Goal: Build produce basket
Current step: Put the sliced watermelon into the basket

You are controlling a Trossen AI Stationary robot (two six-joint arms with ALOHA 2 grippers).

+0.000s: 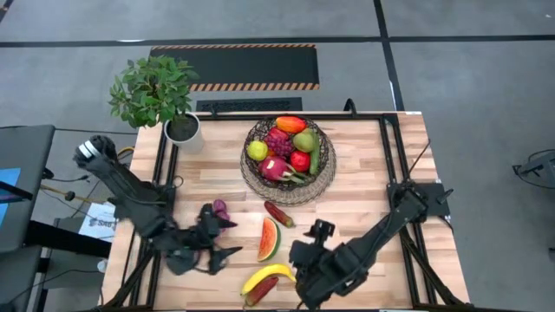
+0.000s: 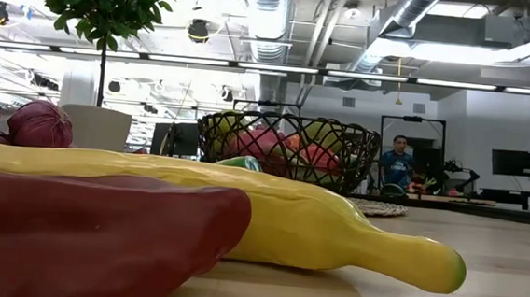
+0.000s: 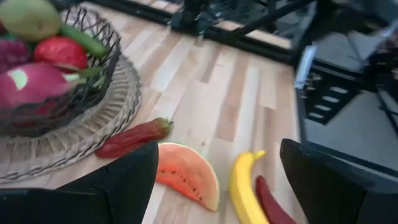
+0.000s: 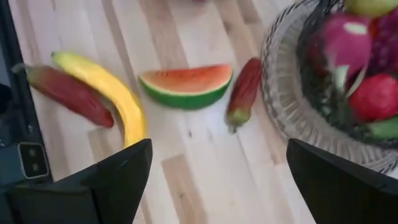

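Left gripper (image 1: 211,245): raised well above table's front-left area, fingers spread wide, nothing between them; purple onion-like pieces (image 1: 219,209) lie just beside it on the far side. In left wrist view its two dark fingers (image 3: 127,186) stand well apart w/ the red-fleshed, green-rinded watermelon slice (image 3: 188,175) showing in the gap, not touched.

Right gripper (image 1: 310,277): front-centre of table, jaws also wide open, empty; in right wrist view its fingers (image 4: 118,180) frame bare wood, w/ fruit lying beyond.

Loose produce on the light wooden slatted table (image 1: 364,165): long yellow banana (image 1: 267,276) at front edge, just left of right gripper; dark red pepper (image 1: 257,292) lies against banana's near side; watermelon slice between the two grippers, slightly farther back; second slim red pepper w/ green stem (image 1: 278,213) lies between slice and basket, close to basket's base, not inside.

Round dark wire-mesh basket on tan wicker mat (image 1: 288,159): rear-centre of table, upright; holds orange-red fruit, purple grapes, green pear-like fruit, green apple, pink dragon fruit, red fruit.

Leafy green plant in white pot (image 1: 170,108): rear-left corner, apart from basket.

Low view: banana and red pepper fill foreground; person in blue top (image 2: 397,163) stands far back in room.
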